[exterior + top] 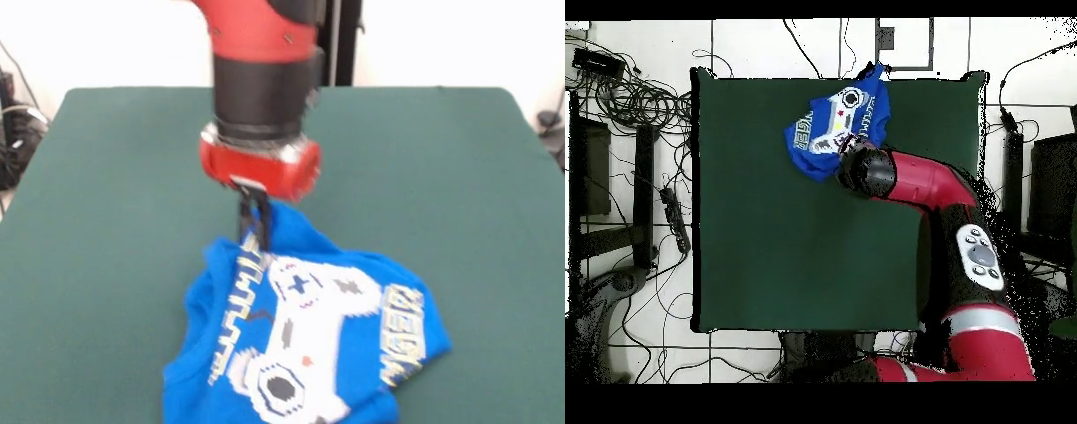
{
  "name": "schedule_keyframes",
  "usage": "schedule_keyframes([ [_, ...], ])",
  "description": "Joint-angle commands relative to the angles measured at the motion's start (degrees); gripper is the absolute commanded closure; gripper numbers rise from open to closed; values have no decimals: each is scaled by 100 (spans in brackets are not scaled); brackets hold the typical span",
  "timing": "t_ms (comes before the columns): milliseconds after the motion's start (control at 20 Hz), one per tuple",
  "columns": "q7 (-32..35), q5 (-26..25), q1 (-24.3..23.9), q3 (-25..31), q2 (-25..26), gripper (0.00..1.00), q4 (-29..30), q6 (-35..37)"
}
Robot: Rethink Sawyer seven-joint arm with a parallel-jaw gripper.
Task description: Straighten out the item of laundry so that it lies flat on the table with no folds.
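Note:
The item of laundry (309,336), a bright blue T-shirt with a white controller print and yellow-outlined lettering, lies crumpled at the front of the green table (459,177). Its far edge is pulled up into a peak. My gripper (254,225) hangs from the red wrist right at that peak, shut on the blue cloth. In the overhead view the shirt (837,122) sits near the table's (765,220) top edge, and the arm's black end covers the gripper and the shirt's lower edge.
Cables (640,100) and dark equipment lie on the floor beside the table. My red arm (925,185) reaches across the table's right part in the overhead view.

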Motion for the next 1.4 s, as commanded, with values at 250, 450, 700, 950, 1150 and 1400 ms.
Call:
schedule_keyframes([
  [250, -651, -88, -1262, 1099, -1153, 100, 2030, 238],
  [450, -603, -211, -1509, 1237, -1221, 100, 2197, 173],
  [700, -171, -199, -1452, 1166, -1336, 100, 2412, -46],
  [950, 237, -129, -1283, 1023, -1307, 100, 2489, -287],
  [1150, 365, -164, -1154, 896, -1270, 100, 2483, -519],
  [1400, 453, -240, -1022, 765, -1246, 0, 2455, -916],
])
